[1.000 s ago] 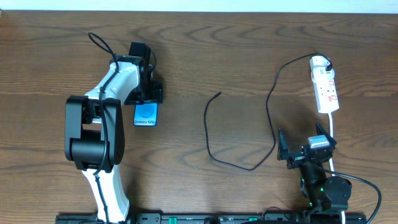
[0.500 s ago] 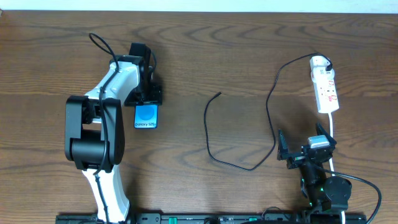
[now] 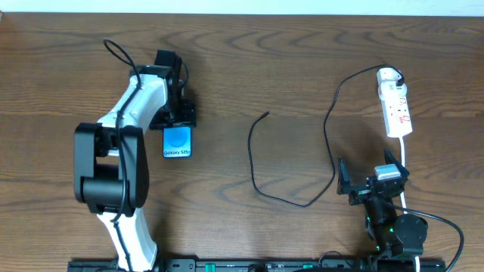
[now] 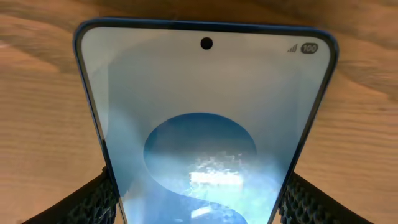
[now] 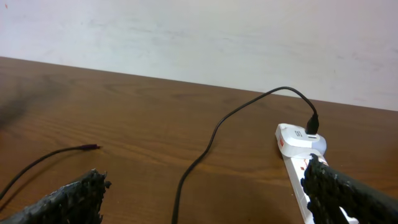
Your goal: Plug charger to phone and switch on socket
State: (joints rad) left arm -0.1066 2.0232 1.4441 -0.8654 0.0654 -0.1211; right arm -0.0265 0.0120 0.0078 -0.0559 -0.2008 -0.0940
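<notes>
The phone [image 3: 178, 141] is held flat just above the table at the left, blue screen up. It fills the left wrist view [image 4: 205, 124]. My left gripper [image 3: 176, 117] is around the phone's middle, with a finger against each long edge, shut on it [image 4: 199, 199]. The charger [image 3: 330, 143] runs from the socket [image 3: 395, 106] in a loop across the table to its free plug tip [image 3: 266, 115]. My right gripper [image 3: 370, 187] is open and empty, near the front right. Its view shows the charger [image 5: 205, 149], the tip [image 5: 96, 147] and the socket [image 5: 298, 140].
The socket's thick white cord [image 3: 404, 162] runs toward the front past my right gripper. A pale wall [image 5: 199, 37] bounds the far edge of the wooden table [image 3: 302, 60].
My left arm has shifted slightly to the left, and the phone has moved a little toward the front. The right arm and the charger have not moved.
</notes>
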